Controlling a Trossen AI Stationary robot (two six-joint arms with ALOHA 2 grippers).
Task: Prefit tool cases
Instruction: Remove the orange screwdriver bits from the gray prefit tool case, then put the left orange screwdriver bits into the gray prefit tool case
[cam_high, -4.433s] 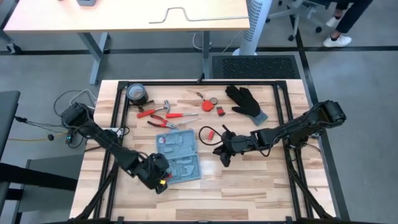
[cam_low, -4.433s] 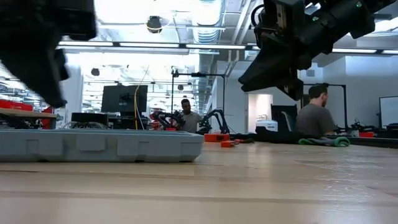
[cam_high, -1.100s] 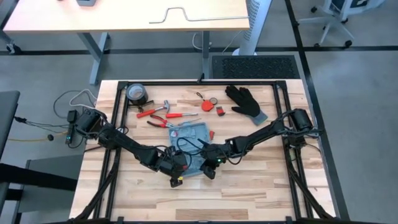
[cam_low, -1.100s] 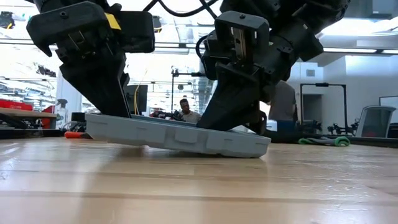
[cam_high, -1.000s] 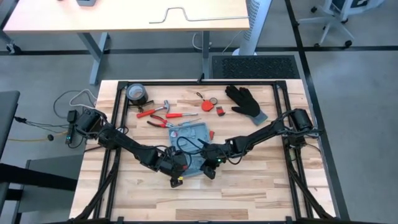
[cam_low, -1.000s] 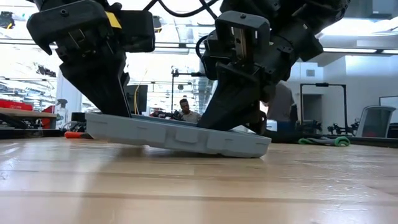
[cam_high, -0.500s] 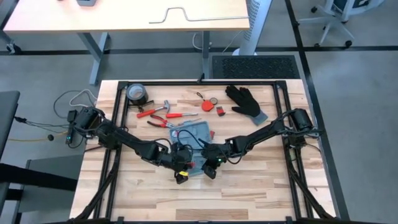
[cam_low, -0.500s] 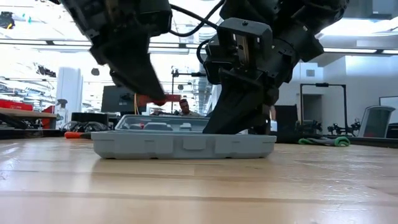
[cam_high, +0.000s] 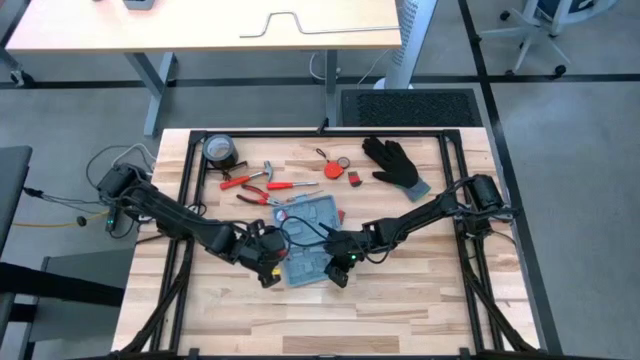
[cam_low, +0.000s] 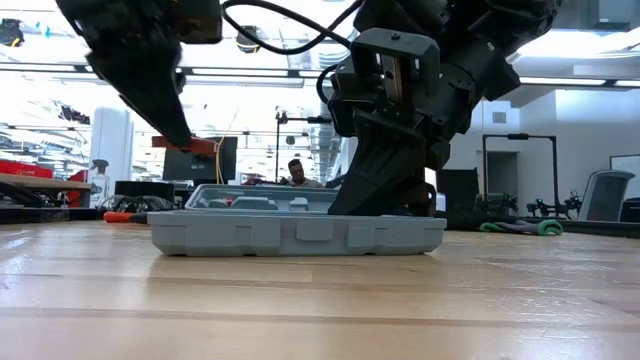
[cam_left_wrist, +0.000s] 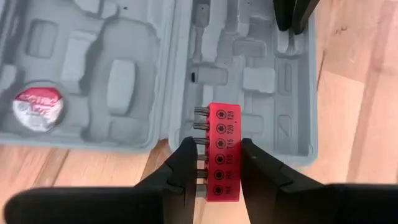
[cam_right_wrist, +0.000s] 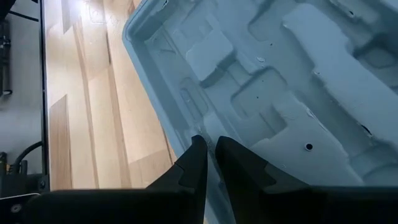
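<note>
Lying open at centre frame on the surface (cam_high: 420, 300), tool case (cam_high: 305, 240), pinned at its rim by closed right pincer (cam_right_wrist: 210, 163), presumably steadying it while left pincer (cam_left_wrist: 216, 163), clamping red bit holder (cam_left_wrist: 217, 152), hovering above recesses.

Overhead, table-level and both close wrist cameras share the open case (cam_high: 305, 240).
</note>
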